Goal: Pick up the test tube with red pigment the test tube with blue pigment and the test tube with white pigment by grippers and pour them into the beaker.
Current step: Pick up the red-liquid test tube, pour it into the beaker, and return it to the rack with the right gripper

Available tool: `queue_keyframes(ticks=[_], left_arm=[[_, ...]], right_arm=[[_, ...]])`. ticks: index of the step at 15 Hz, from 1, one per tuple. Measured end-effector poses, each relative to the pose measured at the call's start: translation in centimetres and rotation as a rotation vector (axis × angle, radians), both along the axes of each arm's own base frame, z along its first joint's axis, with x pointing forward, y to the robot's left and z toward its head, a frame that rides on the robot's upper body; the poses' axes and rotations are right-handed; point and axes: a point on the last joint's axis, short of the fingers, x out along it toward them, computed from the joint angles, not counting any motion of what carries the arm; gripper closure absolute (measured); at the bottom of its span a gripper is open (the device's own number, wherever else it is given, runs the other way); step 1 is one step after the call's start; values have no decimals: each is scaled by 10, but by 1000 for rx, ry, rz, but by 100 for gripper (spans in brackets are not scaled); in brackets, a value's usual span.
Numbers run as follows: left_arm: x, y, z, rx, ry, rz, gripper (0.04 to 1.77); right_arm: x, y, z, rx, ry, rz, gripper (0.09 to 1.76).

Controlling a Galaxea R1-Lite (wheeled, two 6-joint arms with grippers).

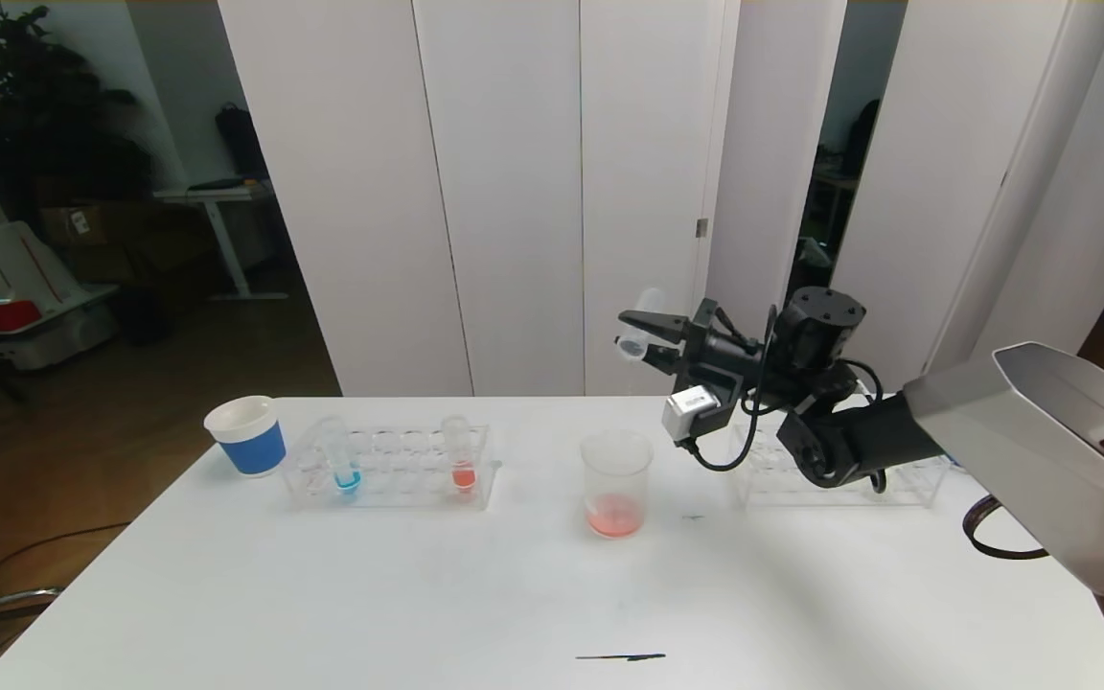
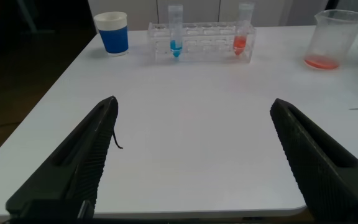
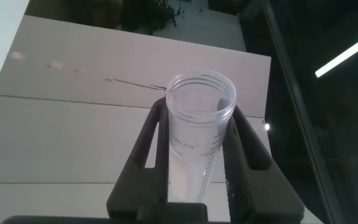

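My right gripper (image 1: 645, 337) is shut on the test tube with white pigment (image 1: 641, 321) and holds it tilted in the air, above and just right of the beaker (image 1: 616, 479). In the right wrist view the tube (image 3: 197, 134) sits between the fingers (image 3: 244, 146), open mouth outward, clear inside. The beaker holds a little red liquid. The test tube with blue pigment (image 1: 343, 462) and a red-pigment tube (image 1: 461, 458) stand in the left rack (image 1: 389, 489). My left gripper (image 2: 194, 102) is open and empty over the table's near edge.
A blue paper cup (image 1: 247, 436) stands left of the left rack. A second clear rack (image 1: 768, 474) sits behind my right arm. A black mark (image 1: 621, 657) lies near the table's front edge. The beaker (image 2: 337, 37) also shows in the left wrist view.
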Motion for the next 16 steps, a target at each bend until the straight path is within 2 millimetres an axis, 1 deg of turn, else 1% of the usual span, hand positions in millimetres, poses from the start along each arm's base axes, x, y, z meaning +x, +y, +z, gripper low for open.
queue_keyframes(ticks=[5, 10, 12, 13, 16], left_arm=[[0, 0, 0, 0, 0, 0, 6], [0, 0, 0, 0, 0, 0, 6], [0, 0, 0, 0, 0, 0, 6], [0, 0, 0, 0, 0, 0, 6], [0, 0, 0, 0, 0, 0, 6]], right_arm=[[5, 0, 5, -14, -61, 32, 127], [4, 0, 9, 0, -48, 30, 127], [2, -1, 13, 31, 17, 10, 127], [-1, -3, 14, 69, 88, -29, 127], [-8, -9, 23, 251, 276, -256, 127]])
